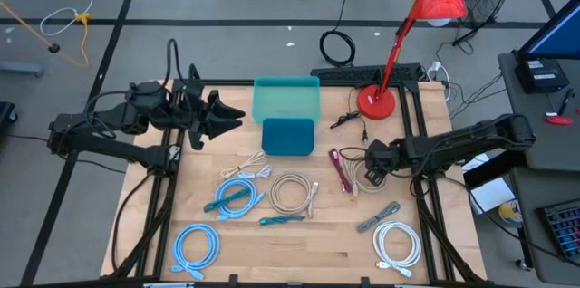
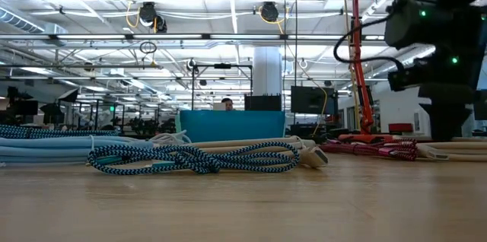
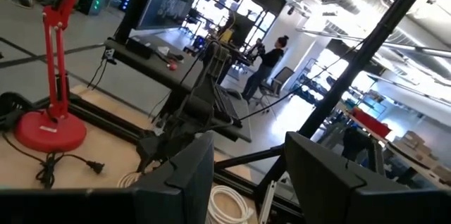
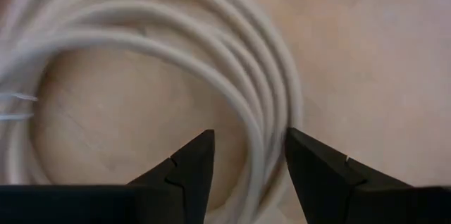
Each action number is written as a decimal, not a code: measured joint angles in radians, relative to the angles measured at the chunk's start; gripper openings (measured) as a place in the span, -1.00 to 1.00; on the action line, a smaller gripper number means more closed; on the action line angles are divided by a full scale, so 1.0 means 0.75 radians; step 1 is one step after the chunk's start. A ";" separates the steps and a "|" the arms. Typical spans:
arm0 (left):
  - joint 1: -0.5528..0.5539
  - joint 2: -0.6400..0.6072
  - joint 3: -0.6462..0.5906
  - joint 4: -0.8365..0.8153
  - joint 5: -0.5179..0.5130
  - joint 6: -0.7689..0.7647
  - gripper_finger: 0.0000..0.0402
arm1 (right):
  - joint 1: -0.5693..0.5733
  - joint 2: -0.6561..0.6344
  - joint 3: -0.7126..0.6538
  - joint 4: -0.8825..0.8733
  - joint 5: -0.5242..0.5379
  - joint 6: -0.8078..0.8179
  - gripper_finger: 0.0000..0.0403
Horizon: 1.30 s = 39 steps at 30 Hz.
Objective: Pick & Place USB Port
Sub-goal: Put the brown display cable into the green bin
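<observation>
as the right gripper (image 4: 244,164) straddles a beige cable coil (image 4: 211,76), a pick looks near.
its fingers stand apart around the strands, nothing clamped, right of the teal bin (image 1: 286,98); the left gripper (image 1: 227,118) waits open, empty.

The bench (image 1: 299,252) is pale wood, smooth and matt; the teal cable (image 2: 190,158) has a woven cloth cover.

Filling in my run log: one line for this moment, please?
left gripper: open, raised beside teal bin | right gripper: open, straddling beige cable coil | nothing held
</observation>
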 joint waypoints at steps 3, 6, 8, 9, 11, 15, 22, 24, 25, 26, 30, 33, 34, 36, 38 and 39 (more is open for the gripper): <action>0.000 0.000 0.000 0.000 0.000 -0.004 -0.11 | 0.000 -0.007 -0.073 0.074 -0.037 0.070 -0.19; -0.001 0.000 0.000 0.001 0.000 -0.004 -0.11 | 0.000 -0.002 -0.128 0.074 -0.059 0.173 -0.23; 0.000 0.000 0.000 0.002 0.000 -0.004 -0.11 | 0.000 -0.003 -0.146 0.071 -0.063 0.218 -0.33; 0.000 0.000 0.000 0.001 0.000 -0.003 -0.11 | 0.000 -0.001 -0.152 0.069 -0.063 0.238 -0.40; 0.000 0.000 0.000 0.002 -0.001 0.001 -0.11 | 0.000 -0.001 -0.158 0.073 -0.076 0.269 -0.60; 0.000 0.000 0.000 0.001 -0.001 0.001 -0.11 | 0.000 -0.001 -0.159 0.088 -0.108 0.281 -0.93; 0.000 0.000 0.000 0.000 -0.001 0.007 -0.11 | -0.001 -0.001 -0.030 -0.003 -0.115 0.321 -0.95; 0.000 0.000 0.000 0.000 -0.001 0.008 -0.11 | 0.000 0.004 0.051 -0.087 -0.117 0.293 -0.95; 0.000 0.000 0.000 0.000 -0.001 0.009 -0.11 | 0.001 0.008 0.102 -0.130 -0.111 0.266 -0.95; -0.001 0.000 0.000 -0.001 -0.001 0.010 -0.11 | 0.000 0.004 0.161 -0.142 -0.094 0.254 -0.95; 0.000 0.000 -0.001 -0.001 -0.004 0.026 -0.11 | -0.010 0.003 0.424 -0.228 0.010 0.188 -0.95; 0.000 0.000 -0.001 -0.001 -0.013 0.031 -0.11 | -0.027 0.000 0.599 -0.282 0.074 0.128 -0.95; 0.000 0.000 -0.001 -0.002 -0.019 0.032 -0.11 | -0.038 0.001 0.657 -0.267 0.096 0.117 -0.95; 0.000 0.000 -0.001 -0.001 -0.038 0.033 -0.11 | -0.069 0.000 0.749 -0.237 0.112 0.099 -0.95; 0.000 0.000 -0.001 -0.001 -0.040 0.031 -0.11 | -0.108 0.000 0.813 -0.203 0.110 0.064 -0.95; 0.000 0.000 -0.001 0.000 -0.040 0.029 -0.11 | -0.129 0.003 0.836 -0.162 0.112 0.048 -0.95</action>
